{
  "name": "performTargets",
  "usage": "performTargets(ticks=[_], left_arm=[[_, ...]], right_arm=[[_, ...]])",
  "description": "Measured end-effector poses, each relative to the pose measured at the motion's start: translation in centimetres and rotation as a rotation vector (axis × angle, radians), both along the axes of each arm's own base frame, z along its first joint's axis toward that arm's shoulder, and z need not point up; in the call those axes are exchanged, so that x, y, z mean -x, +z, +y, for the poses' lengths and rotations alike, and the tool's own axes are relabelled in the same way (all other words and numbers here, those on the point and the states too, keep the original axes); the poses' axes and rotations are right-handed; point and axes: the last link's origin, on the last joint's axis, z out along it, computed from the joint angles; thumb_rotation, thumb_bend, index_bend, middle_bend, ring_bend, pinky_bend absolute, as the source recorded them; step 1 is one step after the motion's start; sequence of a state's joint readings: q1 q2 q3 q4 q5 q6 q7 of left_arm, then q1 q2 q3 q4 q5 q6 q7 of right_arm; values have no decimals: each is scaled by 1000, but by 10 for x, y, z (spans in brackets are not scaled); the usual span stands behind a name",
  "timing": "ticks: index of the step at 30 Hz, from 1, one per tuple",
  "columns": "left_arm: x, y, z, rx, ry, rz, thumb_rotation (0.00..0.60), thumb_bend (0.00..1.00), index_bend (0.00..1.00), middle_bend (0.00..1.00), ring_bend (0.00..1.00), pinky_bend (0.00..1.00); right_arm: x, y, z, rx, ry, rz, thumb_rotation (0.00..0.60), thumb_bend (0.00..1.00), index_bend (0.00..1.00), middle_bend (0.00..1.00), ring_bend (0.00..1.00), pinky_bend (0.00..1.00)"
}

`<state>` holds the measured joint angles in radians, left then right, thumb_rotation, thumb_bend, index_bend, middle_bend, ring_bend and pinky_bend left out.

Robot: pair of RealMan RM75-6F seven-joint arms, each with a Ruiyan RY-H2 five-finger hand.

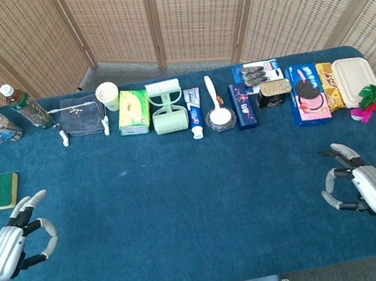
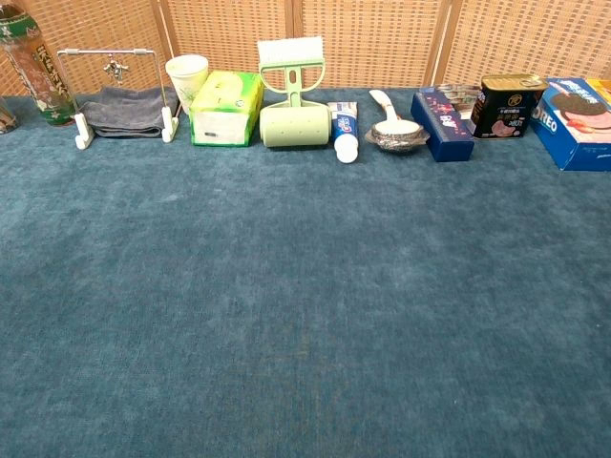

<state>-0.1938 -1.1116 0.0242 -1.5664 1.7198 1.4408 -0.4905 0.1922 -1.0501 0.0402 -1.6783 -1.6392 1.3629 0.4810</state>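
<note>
Both empty and loosely curled over the desk (image 1: 185, 206), my left hand (image 1: 13, 242) sits near the sponge (image 1: 3, 190) by the left edge, my right hand (image 1: 359, 183) well short of the shuttlecock (image 1: 371, 102); a clumsy reach could shove the sponge off

bottles (image 1: 22, 106) 2 — cup (image 1: 107, 95) 1 — sponge (image 1: 3, 190) 1 — toothpaste tube (image 1: 195, 112) 1 — lint roller (image 1: 168, 107) 1

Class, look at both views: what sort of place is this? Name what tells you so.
Probably a staged test table, not a home: a blue cloth-covered table, household goods lined up in one row, such as a tissue box and toothpaste, and wicker screens closing it in.
</note>
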Motion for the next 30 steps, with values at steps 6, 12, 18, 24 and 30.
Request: performTargets(ticks=[6,12,18,24,30], left_arm=[[-15,-20,11,76,-31,-64,600,450,627,0,0,0],[-30,-37,21,151,-76,-136,600,449,627,0,0,0],[-46,-53,31,260,-138,-230,600,450,626,0,0,0],[-64,-71,46,421,-212,-319,600,451,627,0,0,0],[-82,-94,64,568,-265,-334,600,451,626,0,0,0]], right_arm=[[-7,-14,-10,-73,-3,-37,600,385,680,206,85,73],[-14,-32,-20,-170,-16,-106,600,385,680,206,85,73],[-21,-46,-30,-268,-24,-190,600,390,680,206,81,73],[-23,-55,-41,-348,-34,-258,600,390,680,207,80,76],[-20,-58,-47,-402,-47,-291,600,390,680,208,79,76]])
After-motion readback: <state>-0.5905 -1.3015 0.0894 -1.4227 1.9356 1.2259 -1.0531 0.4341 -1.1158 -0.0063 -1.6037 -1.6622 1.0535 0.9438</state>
